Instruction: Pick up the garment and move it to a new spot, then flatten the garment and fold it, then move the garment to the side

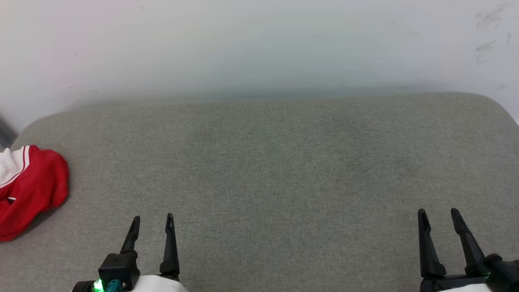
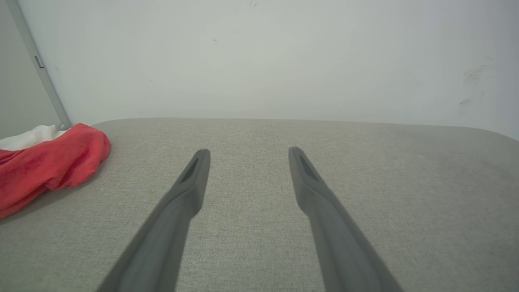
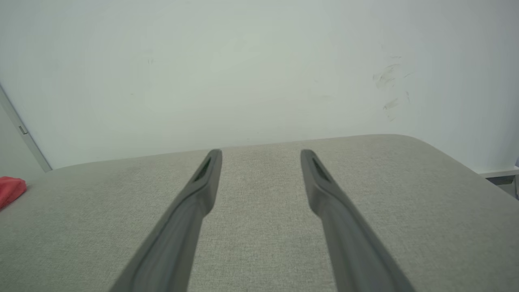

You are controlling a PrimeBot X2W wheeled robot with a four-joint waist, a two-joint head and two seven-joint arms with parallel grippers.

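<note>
While both my arms hover above the near edge of the grey upholstered cushion (image 1: pixel 259 162), the red jersey T-shirt (image 1: pixel 32 186) lies crumpled at the cushion's left end, with a patch of white and striped trim showing on its outer side. My left gripper (image 1: pixel 153 221) hovers over the cushion's near-left part, fingers spread apart and holding nothing, well apart from the shirt. My right gripper (image 1: pixel 438 214) hovers over the cushion's near-right corner, likewise spread and empty. Behind the cushion's back edge stands a pale wall (image 1: pixel 259 40), scuffed toward the right.
</note>
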